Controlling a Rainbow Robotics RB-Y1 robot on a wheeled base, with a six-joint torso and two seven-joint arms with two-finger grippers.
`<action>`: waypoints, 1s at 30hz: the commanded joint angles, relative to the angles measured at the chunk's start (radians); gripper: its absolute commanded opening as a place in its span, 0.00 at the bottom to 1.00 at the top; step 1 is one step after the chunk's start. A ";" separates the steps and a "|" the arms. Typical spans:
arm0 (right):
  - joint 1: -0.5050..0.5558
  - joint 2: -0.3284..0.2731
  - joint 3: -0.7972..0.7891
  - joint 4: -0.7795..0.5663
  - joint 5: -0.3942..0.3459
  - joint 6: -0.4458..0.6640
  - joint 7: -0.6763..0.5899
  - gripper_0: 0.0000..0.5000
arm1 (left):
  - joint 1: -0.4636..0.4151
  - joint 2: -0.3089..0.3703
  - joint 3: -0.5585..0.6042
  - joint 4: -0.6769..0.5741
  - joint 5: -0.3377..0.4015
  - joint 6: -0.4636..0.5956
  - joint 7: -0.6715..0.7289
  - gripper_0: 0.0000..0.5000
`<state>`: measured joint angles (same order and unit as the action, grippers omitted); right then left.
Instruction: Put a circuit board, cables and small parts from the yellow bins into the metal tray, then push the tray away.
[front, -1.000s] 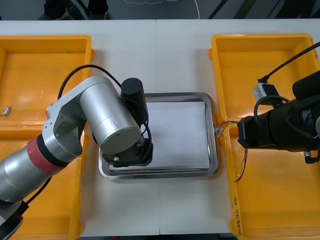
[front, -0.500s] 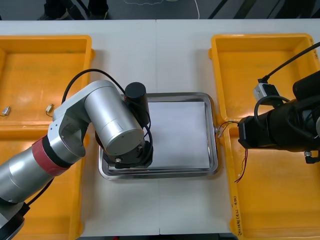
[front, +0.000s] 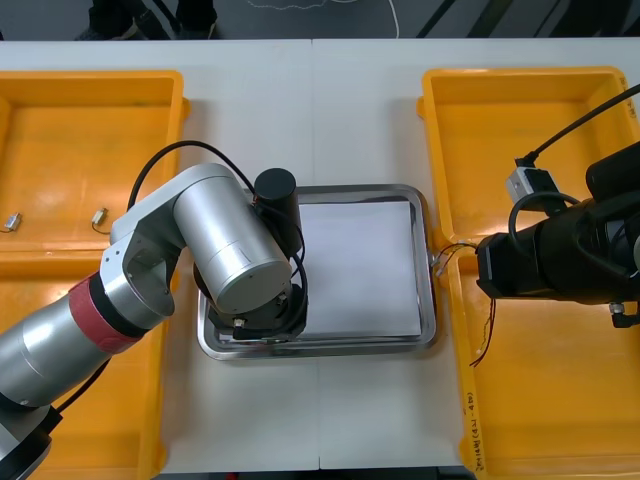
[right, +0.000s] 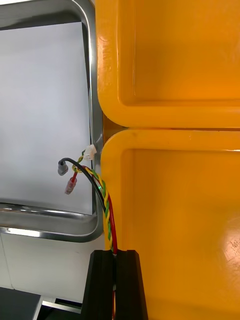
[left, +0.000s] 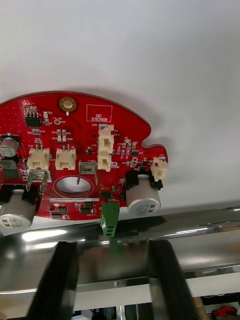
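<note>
A round red circuit board (left: 85, 150) lies flat on the white inside of the metal tray (left: 200, 220), near its rim. My left gripper (left: 114, 250) stands open just in front of the board, its fingers apart and off it. From the front, the left arm (front: 225, 250) covers the tray's (front: 428, 300) left part and hides the board. My right gripper (right: 115, 257) is shut on a red and yellow cable (right: 102, 192) at the tray's right rim (right: 92, 75). The cable's plug ends (right: 70, 172) hang over the tray's white sheet.
Two yellow bins stand at the left (front: 90, 120) and two at the right (front: 520, 130). Two small metal parts (front: 12, 222) (front: 99, 216) lie in the far left bin. The right arm (front: 560, 260) hovers over the seam between the right bins.
My left gripper has opened and let the circuit board go onto the tray. The left arm has shifted slightly right. The right arm and its cable have not moved.
</note>
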<state>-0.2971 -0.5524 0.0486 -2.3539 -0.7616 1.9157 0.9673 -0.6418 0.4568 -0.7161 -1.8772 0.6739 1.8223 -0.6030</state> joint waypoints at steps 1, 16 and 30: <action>-0.005 -0.034 0.011 -0.008 -0.010 0.004 -0.012 0.00 | -0.036 -0.027 -0.017 -0.016 -0.016 -0.006 -0.081 1.00; -0.005 -0.037 0.011 -0.008 -0.030 0.004 -0.004 0.00 | -0.038 0.043 0.127 -0.238 -0.028 0.098 -0.084 1.00; -0.017 -0.070 0.013 -0.004 -0.048 0.004 0.231 0.00 | -0.036 0.174 0.346 -0.424 0.030 0.098 -0.086 1.00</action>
<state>-0.2971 -0.5860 0.0486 -2.3538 -0.8045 1.9157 1.1369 -0.6420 0.5665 -0.4347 -2.2430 0.6804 1.9121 -0.6032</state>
